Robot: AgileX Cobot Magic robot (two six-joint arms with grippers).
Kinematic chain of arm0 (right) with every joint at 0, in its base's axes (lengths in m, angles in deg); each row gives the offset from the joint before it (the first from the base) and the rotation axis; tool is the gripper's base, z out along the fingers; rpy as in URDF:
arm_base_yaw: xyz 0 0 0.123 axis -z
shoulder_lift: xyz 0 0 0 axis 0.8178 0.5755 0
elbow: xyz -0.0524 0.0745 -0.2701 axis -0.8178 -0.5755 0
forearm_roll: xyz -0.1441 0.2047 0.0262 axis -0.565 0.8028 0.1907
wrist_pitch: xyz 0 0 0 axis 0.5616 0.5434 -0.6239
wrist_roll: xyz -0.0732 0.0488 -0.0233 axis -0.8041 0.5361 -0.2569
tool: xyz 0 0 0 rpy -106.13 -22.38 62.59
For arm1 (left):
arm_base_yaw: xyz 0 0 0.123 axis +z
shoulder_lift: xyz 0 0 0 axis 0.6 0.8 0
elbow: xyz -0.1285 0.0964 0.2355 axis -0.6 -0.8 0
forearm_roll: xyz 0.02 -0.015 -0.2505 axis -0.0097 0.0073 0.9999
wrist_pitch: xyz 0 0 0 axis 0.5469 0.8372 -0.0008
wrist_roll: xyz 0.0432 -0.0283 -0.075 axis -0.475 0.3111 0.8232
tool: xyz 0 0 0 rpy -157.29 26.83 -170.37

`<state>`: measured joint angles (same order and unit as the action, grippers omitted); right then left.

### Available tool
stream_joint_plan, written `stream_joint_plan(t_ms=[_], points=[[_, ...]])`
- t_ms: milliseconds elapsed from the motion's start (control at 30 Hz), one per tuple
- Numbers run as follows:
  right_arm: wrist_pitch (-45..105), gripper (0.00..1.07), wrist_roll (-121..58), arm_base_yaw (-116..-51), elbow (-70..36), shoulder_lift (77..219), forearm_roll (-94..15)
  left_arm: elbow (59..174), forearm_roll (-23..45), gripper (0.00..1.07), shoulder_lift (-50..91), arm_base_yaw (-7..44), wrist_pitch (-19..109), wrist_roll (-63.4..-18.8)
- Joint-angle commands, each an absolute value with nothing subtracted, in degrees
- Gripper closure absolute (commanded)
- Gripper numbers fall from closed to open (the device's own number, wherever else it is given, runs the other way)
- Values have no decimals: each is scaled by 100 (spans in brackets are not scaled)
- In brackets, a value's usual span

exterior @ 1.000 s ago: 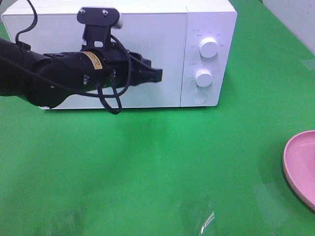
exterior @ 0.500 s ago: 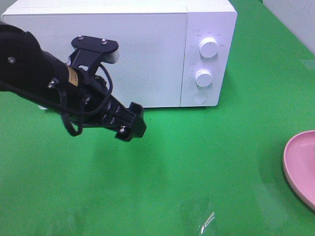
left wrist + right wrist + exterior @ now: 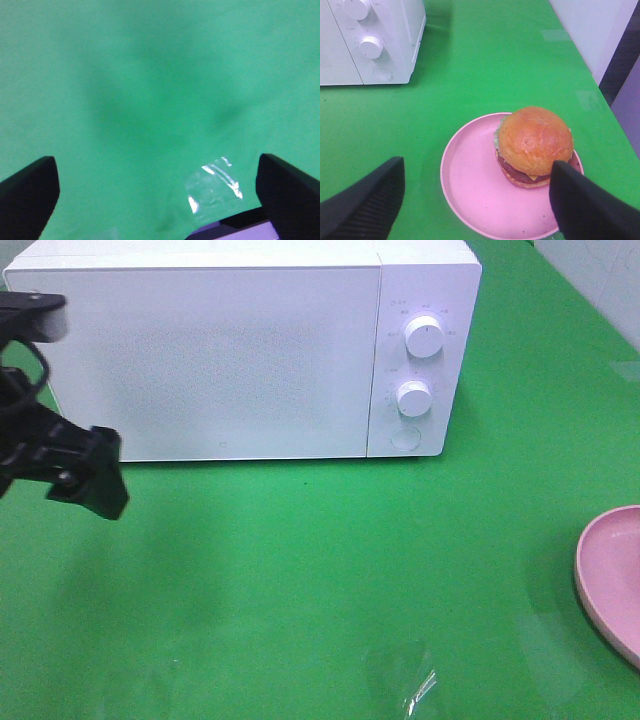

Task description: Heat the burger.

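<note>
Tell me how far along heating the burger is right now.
All but finished. Done: the burger is back on the plate; the white microwave has its door shut. In hand: nothing; the left tool is open over bare green cloth, and the right tool is open above the golden-brown bun burger, which sits on the pink round plate. Left: only drawing the left arm back.

Left hand: matte black, blocky, angular fingers; a black cable loops along the arm, and a black bracket ends in a white rounded cap. In both wrist views, fingers appear as dark, tapering wedges with faint woven texture.
</note>
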<state>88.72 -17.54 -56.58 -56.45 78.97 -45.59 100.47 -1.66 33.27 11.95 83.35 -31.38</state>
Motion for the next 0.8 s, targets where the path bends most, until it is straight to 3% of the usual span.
stream_joint_plan(t_ms=[33, 67, 100, 167, 333, 367, 633, 800], points=[[8832, 31, -1777, -5635, -5657, 7742, -4553, 10035, -149, 6, 3097, 1670, 8753, -3144], [8832, 31, -1777, -5635, -5657, 7742, -4553, 10035, -154, 6, 2937, 2043, 9028, -3213], [8832, 31, -1777, -5635, -5657, 7742, -4553, 10035, -154, 6, 2937, 2043, 9028, -3213], [8832, 31, -1777, -5635, -5657, 7742, -4553, 10035, -160, 6, 2587, 2811, 9624, -3373], [8832, 31, -1777, -5635, -5657, 7742, -4553, 10035, -160, 6, 2335, 3246, 9985, -3459], [8832, 31, -1777, -5635, -5657, 7742, -4553, 10035, -154, 6, 2118, 3527, 10209, -3459], [8832, 31, -1777, -5635, -5657, 7742, -4553, 9943, -131, 6, 1052, 3739, 10380, -3459], [8832, 31, -1777, -5635, -5657, 7742, -4553, 9285, -137, 6, -151, 3739, 10243, -3573]])
